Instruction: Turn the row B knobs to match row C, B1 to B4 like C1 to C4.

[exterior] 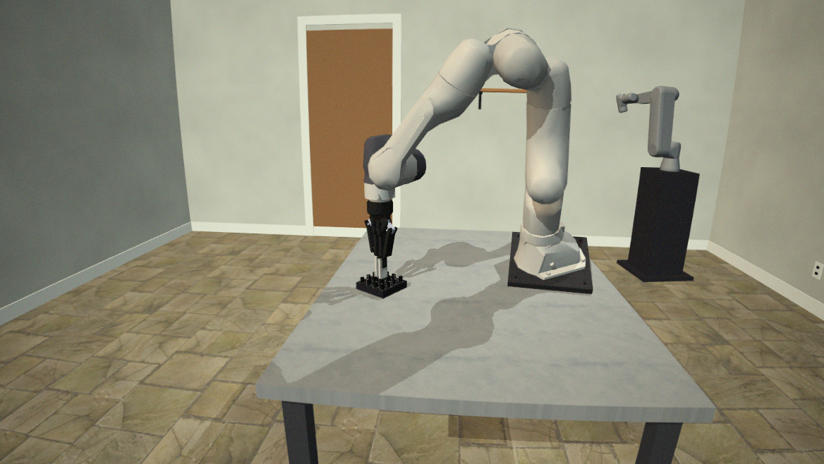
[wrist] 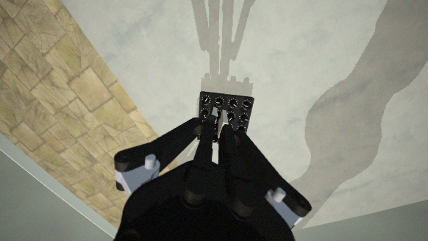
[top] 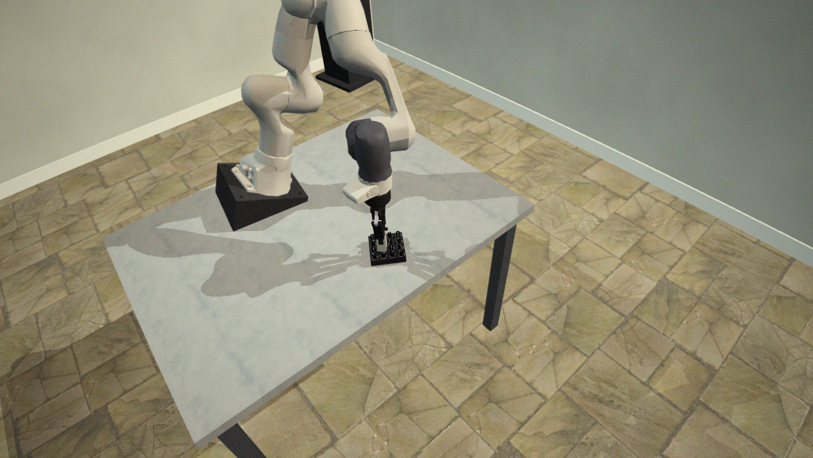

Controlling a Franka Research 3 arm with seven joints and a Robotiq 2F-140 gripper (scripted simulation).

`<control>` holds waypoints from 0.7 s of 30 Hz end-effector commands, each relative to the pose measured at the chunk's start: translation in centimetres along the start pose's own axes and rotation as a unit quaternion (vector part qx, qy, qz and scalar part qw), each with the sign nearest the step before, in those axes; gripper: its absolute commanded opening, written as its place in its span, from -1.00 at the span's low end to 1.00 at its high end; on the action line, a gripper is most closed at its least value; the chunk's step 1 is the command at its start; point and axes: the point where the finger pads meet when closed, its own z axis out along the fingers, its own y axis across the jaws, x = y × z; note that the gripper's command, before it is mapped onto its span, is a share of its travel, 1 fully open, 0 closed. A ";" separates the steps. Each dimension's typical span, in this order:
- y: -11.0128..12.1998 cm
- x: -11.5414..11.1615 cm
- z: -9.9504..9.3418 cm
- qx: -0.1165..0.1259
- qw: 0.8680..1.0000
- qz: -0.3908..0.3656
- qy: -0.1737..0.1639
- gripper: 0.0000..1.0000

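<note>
The black knob box (top: 389, 262) (exterior: 383, 293) (wrist: 226, 97) stands flat on the table, with rows of black knobs in white mark rings. My gripper (top: 381, 246) (exterior: 382, 274) (wrist: 218, 114) points straight down over it. Its fingertips are close together around a knob, which looks to be second from the left in the second row from the top of the wrist view. The top-left knob (wrist: 206, 99) shows a slanting white line. Printed names are too small to read. The fingers hide the box's lower part in the wrist view, and I cannot make out the gripped knob's line.
Neighbouring knobs stand close around the fingertips, such as one on the right (wrist: 244, 117) and one on the left (wrist: 205, 113). The table (top: 187, 352) (exterior: 518, 369) has an edge fairly near the box. The arm's black base (top: 255, 213) (exterior: 550, 283) stands farther back.
</note>
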 end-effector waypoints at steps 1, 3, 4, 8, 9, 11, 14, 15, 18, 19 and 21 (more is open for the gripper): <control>0.1 -0.2 0.1 -0.001 0.998 -0.068 -0.007 -0.90; 0.1 -0.2 0.1 -0.001 0.997 -0.073 -0.007 -0.90; 0.1 -0.2 0.1 -0.001 0.997 -0.078 -0.007 -0.90; 0.1 -0.2 0.1 -0.001 0.996 -0.094 -0.007 -0.90; 0.1 -0.2 0.1 -0.001 0.995 -0.098 -0.007 -0.90; 0.1 -0.2 0.1 -0.001 0.995 -0.103 -0.007 -0.90; 0.1 -0.2 0.1 -0.001 0.994 -0.109 -0.007 -0.90; 0.1 -0.2 0.1 -0.001 0.994 -0.111 -0.007 -0.90; 0.1 -0.2 0.1 -0.001 0.994 -0.113 -0.007 -0.90; 0.1 -0.2 0.1 -0.001 0.994 -0.113 -0.007 -0.90; 0.1 -0.2 0.1 -0.001 0.993 -0.114 -0.007 -0.90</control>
